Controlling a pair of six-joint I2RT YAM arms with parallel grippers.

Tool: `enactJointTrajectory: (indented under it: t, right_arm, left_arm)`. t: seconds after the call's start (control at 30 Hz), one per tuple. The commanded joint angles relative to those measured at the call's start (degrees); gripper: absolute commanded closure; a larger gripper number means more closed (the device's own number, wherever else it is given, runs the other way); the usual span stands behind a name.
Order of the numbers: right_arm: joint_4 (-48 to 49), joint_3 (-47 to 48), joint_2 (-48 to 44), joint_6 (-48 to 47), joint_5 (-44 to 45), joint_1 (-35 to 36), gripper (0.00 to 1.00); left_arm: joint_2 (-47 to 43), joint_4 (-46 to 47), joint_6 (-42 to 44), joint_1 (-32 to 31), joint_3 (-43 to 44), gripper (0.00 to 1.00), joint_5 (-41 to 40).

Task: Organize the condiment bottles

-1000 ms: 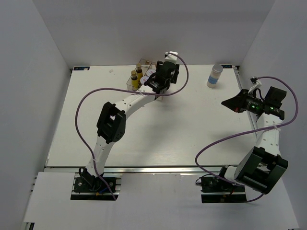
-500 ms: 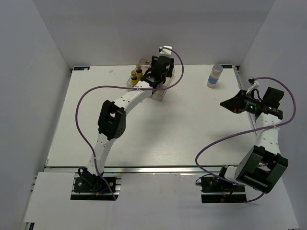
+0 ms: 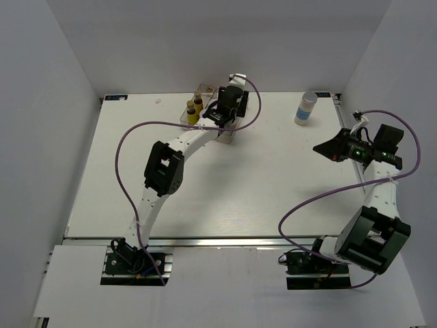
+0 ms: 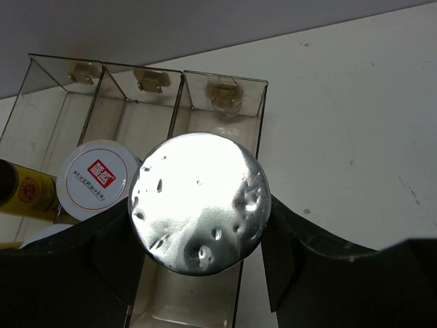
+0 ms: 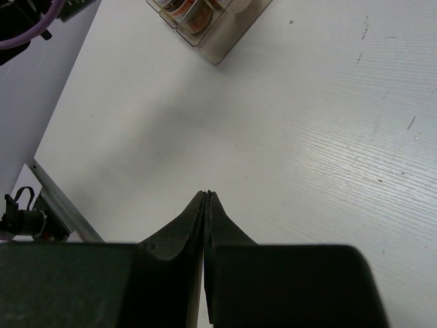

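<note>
Left wrist view — silver-capped bottle (image 4: 199,203) is clamped by left gripper (image 4: 199,236) over clear plastic tray (image 4: 261,113); one white blue-banded bottle (image 3: 306,108) is left outside, right gripper (image 5: 205,198) pinched together.

Bright, even light; glare blows out the silver cap (image 4: 198,201); foreground edges seemingly soft.

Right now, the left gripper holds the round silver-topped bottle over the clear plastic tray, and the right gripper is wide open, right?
No. The right gripper is shut, jaws pressed together, as the right wrist view shows. The left gripper does hold the round silver-topped bottle over the clear plastic tray.
</note>
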Motion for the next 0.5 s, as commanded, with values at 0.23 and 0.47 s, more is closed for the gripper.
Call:
enactJointTrajectory:
  t: [0.23,0.47]
  right_arm:
    - [1.4,-0.5,0.9,-1.3,-0.5,0.6,0.9]
    - [1.1,-0.2,1.2,-1.9,0.0,0.9,0.85]
  left_arm:
    - [-0.4,3.2,0.4,0.8,3.2,0.68,0.9]
    - [-1.1,2.5,0.5,0.9,3.6,0.1,3.4]
